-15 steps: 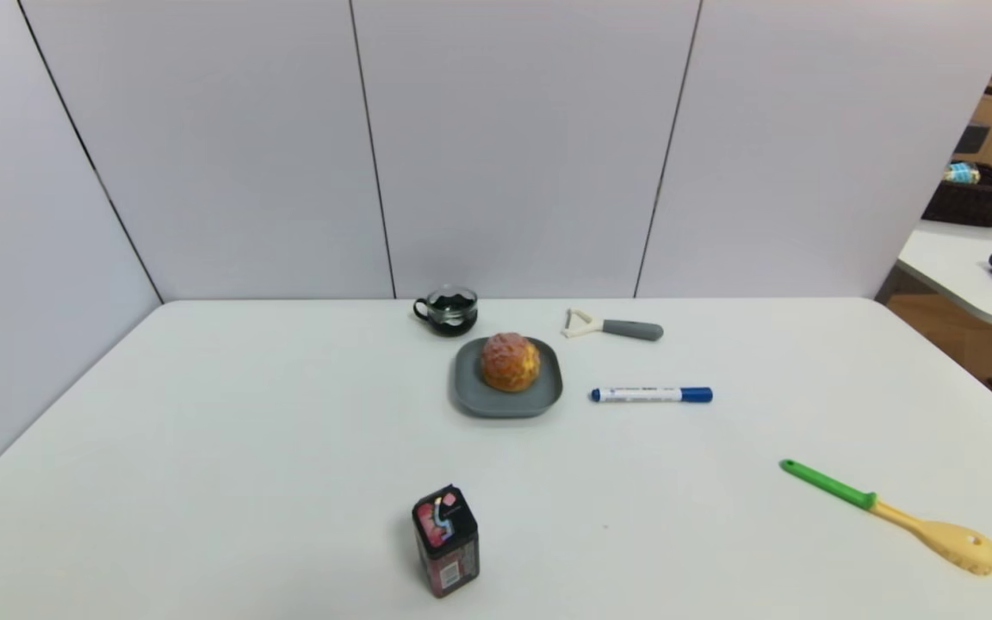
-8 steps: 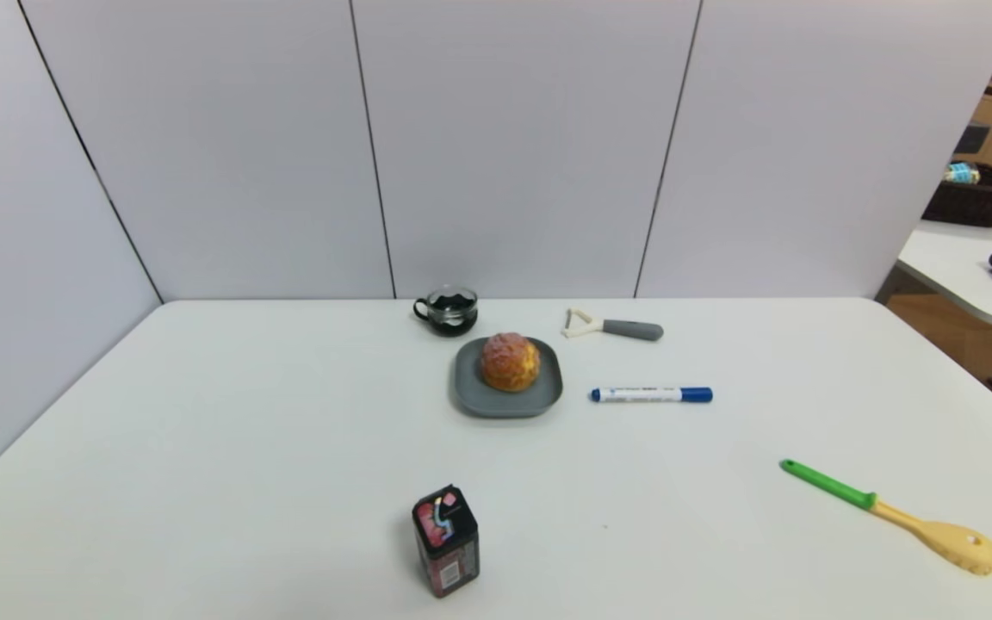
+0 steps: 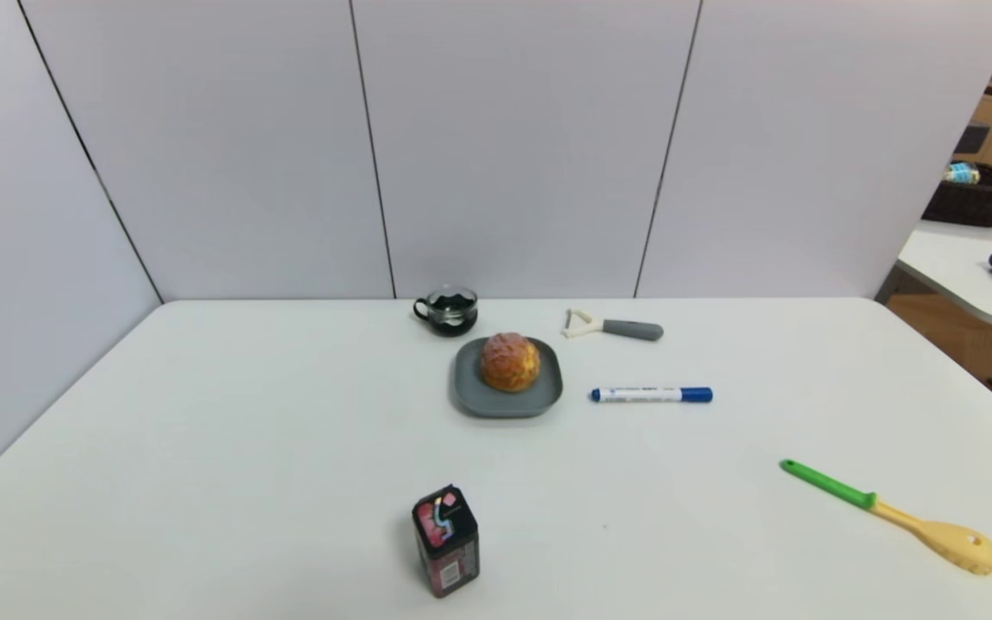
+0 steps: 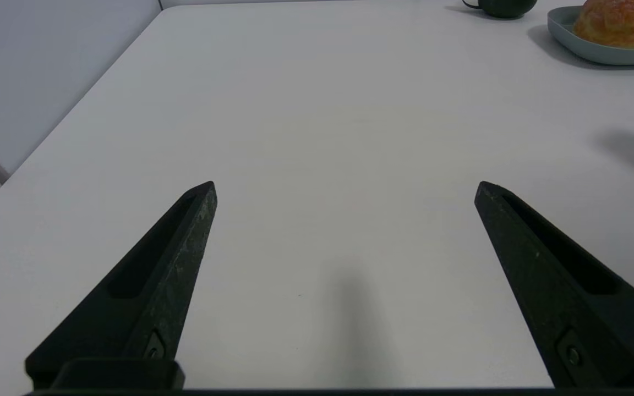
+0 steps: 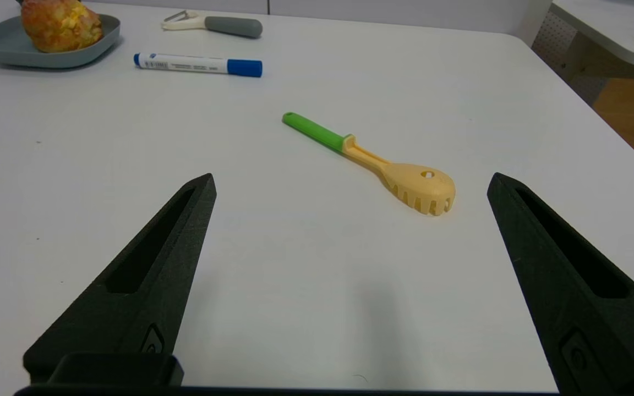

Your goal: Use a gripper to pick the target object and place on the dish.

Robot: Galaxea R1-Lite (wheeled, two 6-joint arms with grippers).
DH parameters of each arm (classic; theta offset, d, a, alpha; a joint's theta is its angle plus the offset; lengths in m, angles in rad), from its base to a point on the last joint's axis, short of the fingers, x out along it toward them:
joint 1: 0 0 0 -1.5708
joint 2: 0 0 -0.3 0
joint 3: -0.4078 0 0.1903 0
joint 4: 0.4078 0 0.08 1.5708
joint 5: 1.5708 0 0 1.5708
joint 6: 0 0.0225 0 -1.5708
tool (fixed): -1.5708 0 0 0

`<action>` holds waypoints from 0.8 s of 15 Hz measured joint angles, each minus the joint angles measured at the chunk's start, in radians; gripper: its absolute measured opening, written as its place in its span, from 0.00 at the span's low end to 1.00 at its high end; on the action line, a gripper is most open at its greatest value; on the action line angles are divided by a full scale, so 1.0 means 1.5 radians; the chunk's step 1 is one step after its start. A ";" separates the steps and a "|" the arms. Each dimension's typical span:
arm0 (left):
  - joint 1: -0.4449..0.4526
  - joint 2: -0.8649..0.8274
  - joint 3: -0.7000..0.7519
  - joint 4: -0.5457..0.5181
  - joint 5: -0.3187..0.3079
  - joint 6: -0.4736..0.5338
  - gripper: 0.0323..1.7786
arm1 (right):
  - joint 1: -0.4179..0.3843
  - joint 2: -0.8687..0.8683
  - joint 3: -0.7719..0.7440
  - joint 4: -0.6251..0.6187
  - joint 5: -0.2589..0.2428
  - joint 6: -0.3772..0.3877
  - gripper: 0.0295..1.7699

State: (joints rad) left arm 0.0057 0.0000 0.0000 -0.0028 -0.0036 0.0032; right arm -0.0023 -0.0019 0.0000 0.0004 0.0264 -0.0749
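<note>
A bun point(image 3: 510, 362) is held by the dish point(image 3: 508, 405), beyond both empty, wide-open grippers, left point(image 4: 345, 190) and right point(image 5: 353, 181).

I saw the crackly golden-brown bun point(image 3: 511, 362) sitting upright inside the rounded square grey-blue dish point(image 3: 503, 405), toward twelve o'clock on my table.

No lettering is legible: the small print on the marker point(image 5: 196, 64) and the markings on the dark box point(image 3: 447, 541) are too small to read
</note>
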 joint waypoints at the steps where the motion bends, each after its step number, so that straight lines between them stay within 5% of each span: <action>1: 0.000 0.000 0.000 0.000 0.000 0.000 0.95 | 0.000 0.000 0.000 0.000 0.000 0.001 0.96; 12: 0.000 0.000 0.000 0.000 0.000 0.000 0.95 | -0.001 0.000 0.000 0.001 -0.001 0.025 0.96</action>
